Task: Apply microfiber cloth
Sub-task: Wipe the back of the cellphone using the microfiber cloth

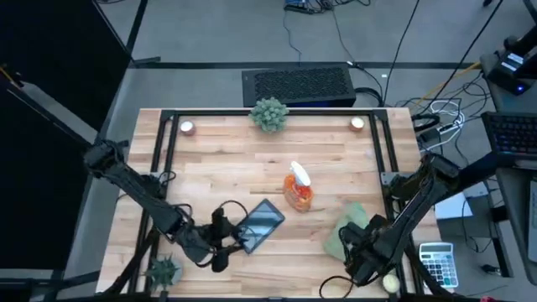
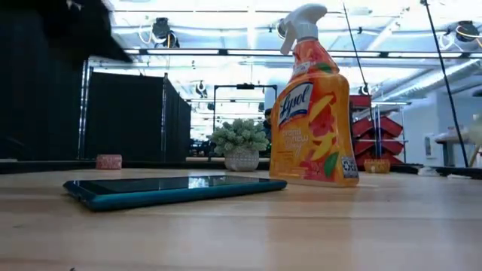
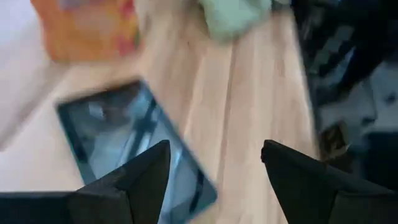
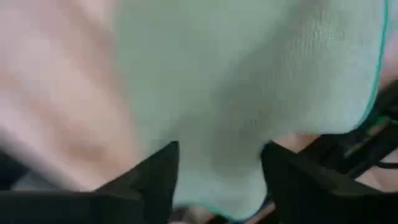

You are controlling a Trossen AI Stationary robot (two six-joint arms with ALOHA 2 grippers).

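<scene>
Your right gripper (image 1: 351, 243) sits at the near right part of the table (image 1: 210, 155), right at the near edge of the cloth (image 1: 348, 225); in the right wrist view its two fingers (image 4: 155, 177) stand apart with the pale green cloth (image 4: 249, 93) filling the space ahead of them and between them, so it reads as open and not clamped on anything. Whether the fingertips touch the fabric you cannot tell. The cloth lies rumpled on the wood, to the right of the bottle (image 1: 297, 188) and apart from it, near the table's right rail. Your left gripper (image 1: 226, 239) is raised above the table, at the near left of the tablet (image 1: 261, 223), just beside its near end; the left wrist view shows its fingers (image 3: 140, 180) spread wide, with the tablet (image 3: 130, 146) under the one finger and bare wood between them, holding nothing. The bottle (image 2: 312, 105) stands upright just behind the tablet (image 2: 169, 188), which lies flat. A small potted plant (image 1: 269, 114) stands at the far edge of the table, another plant (image 1: 164, 270) at the near left corner.
</scene>
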